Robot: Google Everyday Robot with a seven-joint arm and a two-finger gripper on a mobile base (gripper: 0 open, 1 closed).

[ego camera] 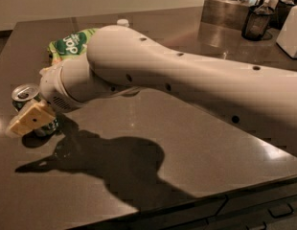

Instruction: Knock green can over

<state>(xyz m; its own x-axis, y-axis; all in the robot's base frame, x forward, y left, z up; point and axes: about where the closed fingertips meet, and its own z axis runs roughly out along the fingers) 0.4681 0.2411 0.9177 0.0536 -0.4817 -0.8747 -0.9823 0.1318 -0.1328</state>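
One target: the small green metal can (24, 93) stands upright by the left edge of the dark table (187, 162); long axis vertical
Gripper: the tan gripper (30, 120) sits low across the can's near side, seemingly touching; I cannot tell its opening or hold
Room: flat green snack bag (72, 43) well behind; I'd push away from the edge

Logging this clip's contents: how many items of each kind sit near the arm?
Small green metal drink can: 1
Flat green snack bag: 1
White cap behind the arm: 1
Total: 3
Claw in front of the can.
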